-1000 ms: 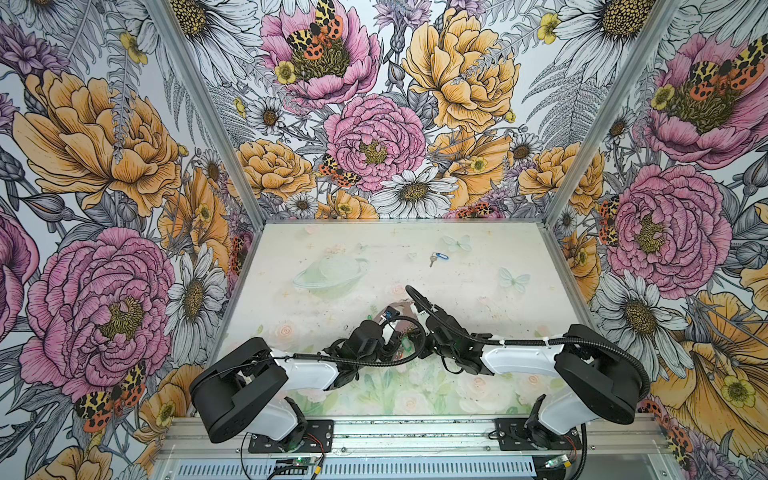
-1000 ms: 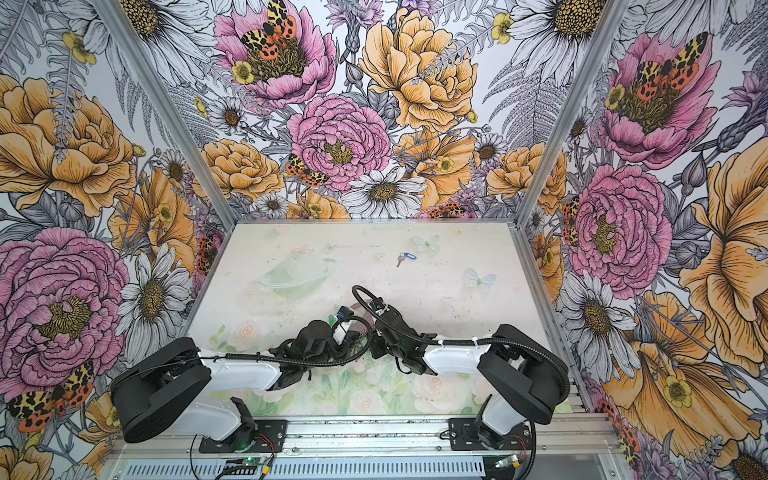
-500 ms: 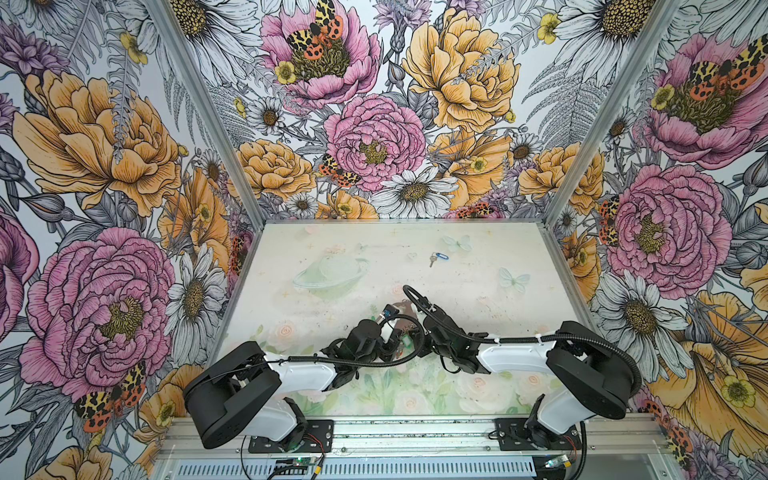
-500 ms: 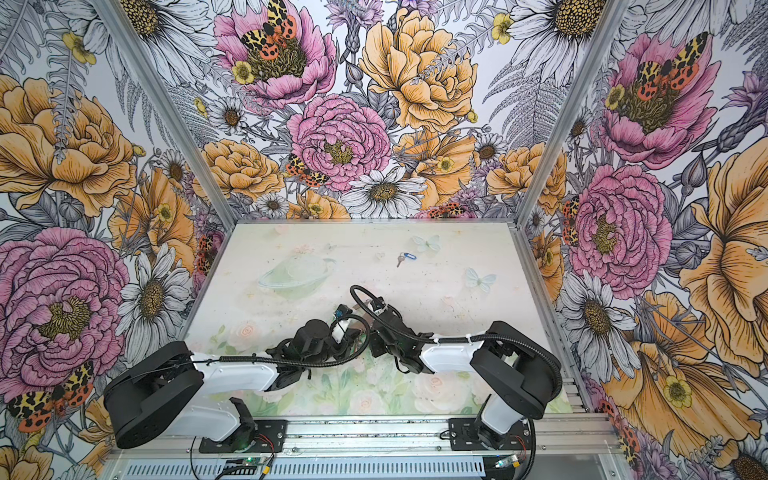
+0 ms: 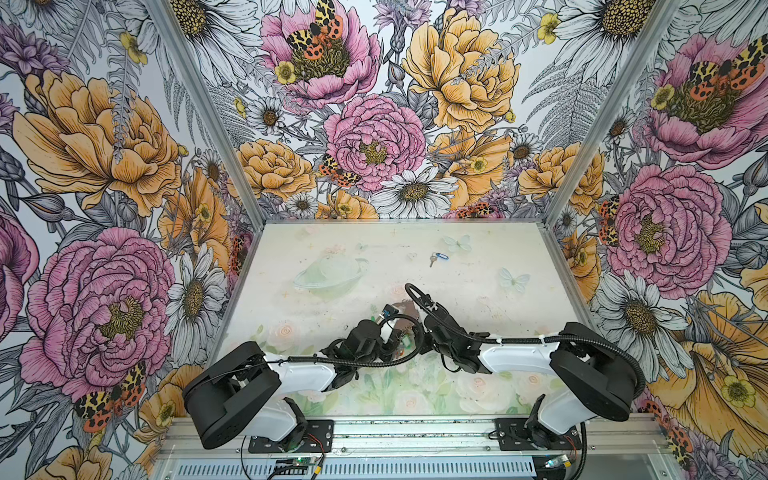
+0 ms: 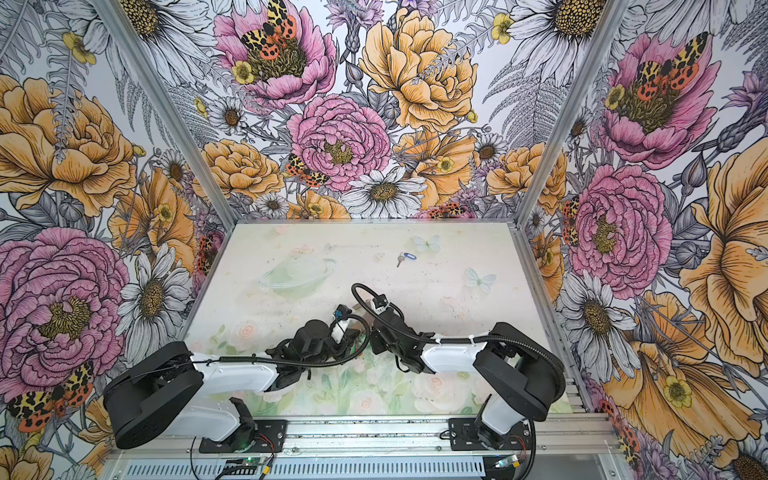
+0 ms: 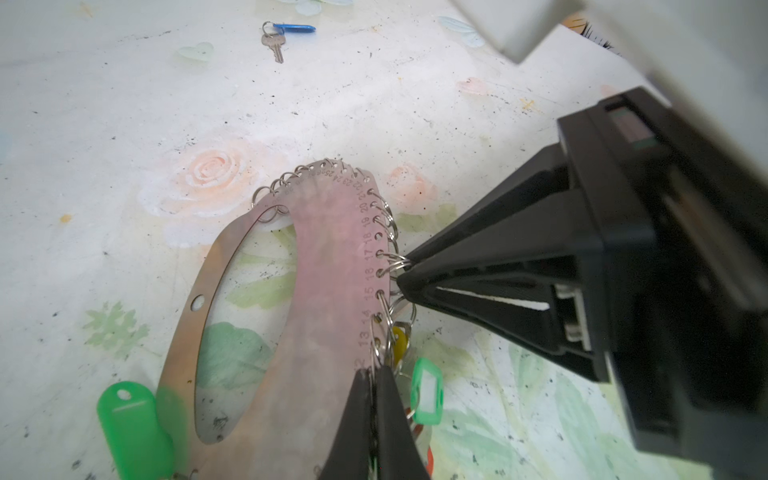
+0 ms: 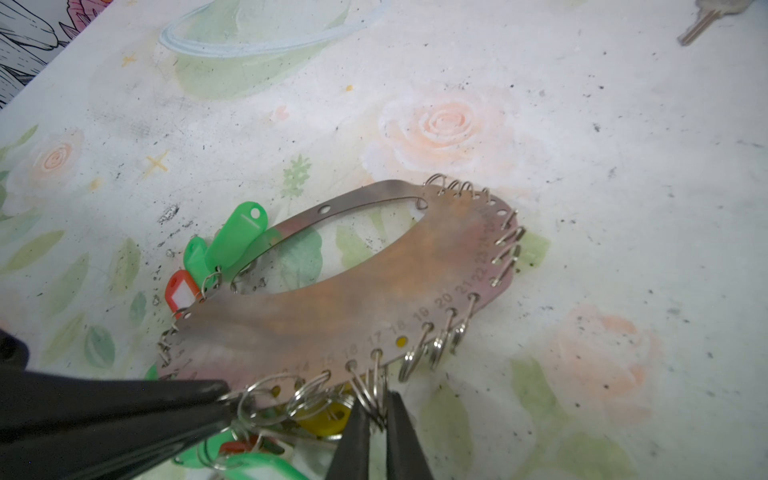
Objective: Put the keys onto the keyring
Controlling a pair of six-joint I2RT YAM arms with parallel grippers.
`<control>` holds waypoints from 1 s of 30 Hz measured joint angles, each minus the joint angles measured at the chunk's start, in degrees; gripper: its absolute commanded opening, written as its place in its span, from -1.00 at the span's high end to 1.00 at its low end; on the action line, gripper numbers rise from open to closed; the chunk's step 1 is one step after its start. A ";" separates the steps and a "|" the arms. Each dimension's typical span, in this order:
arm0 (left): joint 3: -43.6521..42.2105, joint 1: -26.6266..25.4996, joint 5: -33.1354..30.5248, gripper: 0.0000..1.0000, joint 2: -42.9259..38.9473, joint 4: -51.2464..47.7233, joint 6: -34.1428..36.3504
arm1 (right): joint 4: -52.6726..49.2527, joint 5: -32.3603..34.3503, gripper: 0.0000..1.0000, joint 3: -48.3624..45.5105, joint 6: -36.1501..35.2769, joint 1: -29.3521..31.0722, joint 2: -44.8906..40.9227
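The keys (image 5: 438,257), one silvery key on a blue tag, lie alone on the far part of the table, also seen in the left wrist view (image 7: 282,35). The keyring (image 7: 324,257), a flat brownish oval plate edged with wire rings, lies tilted between both arms (image 5: 405,309). My left gripper (image 7: 374,374) is shut on the plate's numbered edge. My right gripper (image 8: 377,409) pinches wire rings hanging from that same edge, a little further along; in the left wrist view its tips (image 7: 402,276) meet on those rings. The plate's near end is hidden under the arms in both top views.
Green tags (image 8: 239,232), a red tag (image 8: 179,286) and a yellow tag (image 8: 324,415) hang from the keyring's rings. Another green tag (image 7: 426,390) dangles beside the left fingers. Flowered walls with metal posts (image 5: 552,216) enclose the printed table (image 5: 332,257).
The right gripper's fingers have drawn together onto the wire rings. Both arms have shifted slightly. The keys have not moved.
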 measured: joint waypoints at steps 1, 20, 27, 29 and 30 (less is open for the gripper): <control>0.00 0.00 0.00 1.00 0.00 0.00 0.00 | 0.07 0.00 0.71 0.00 -0.07 0.00 0.00; -0.02 0.00 0.83 1.00 -0.26 0.00 -0.37 | 0.48 -0.44 1.00 -0.09 -2.03 0.00 -0.11; -0.02 0.00 1.49 1.00 -1.31 0.15 -2.89 | 5.03 -2.40 1.00 -4.15 -3.61 -1.49 -5.07; -0.02 0.00 1.99 1.00 -1.64 0.50 -3.61 | 6.93 -3.72 1.00 -5.57 -4.00 -2.12 -6.47; -0.02 0.00 2.38 1.00 -1.86 0.55 -4.02 | 7.93 -4.44 1.00 -6.25 -4.31 -2.47 -7.02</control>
